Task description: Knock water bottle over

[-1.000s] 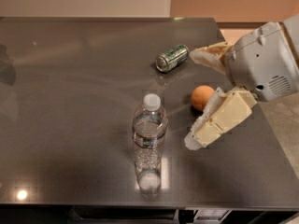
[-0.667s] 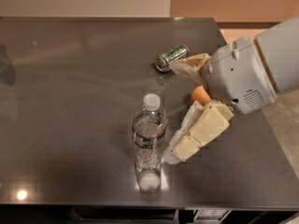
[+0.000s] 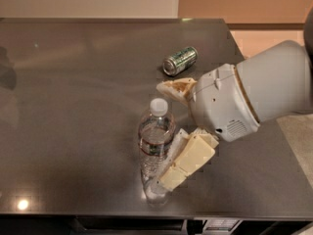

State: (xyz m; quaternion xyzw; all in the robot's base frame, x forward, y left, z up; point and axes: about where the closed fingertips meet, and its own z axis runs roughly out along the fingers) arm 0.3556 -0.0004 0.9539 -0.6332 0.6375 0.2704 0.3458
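At the mouth of the spread-open claw [image 3: 161, 133], the upright water bottle [image 3: 152, 151] stands behind one finger [image 3: 188, 160]

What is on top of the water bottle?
A white screw cap tops the water bottle. The gripper is at its right, open; its near finger covers the bottle's lower right side.

The water bottle [image 3: 154, 143] was seen standing upright on the dark table [image 3: 73, 82], near its front edge. It was made of clear ribbed plastic, closed with a white screw cap and ringed by a thin label band at mid-height. The gripper [image 3: 159, 134] was held open at its right side, with the lower finger in front of its lower half.
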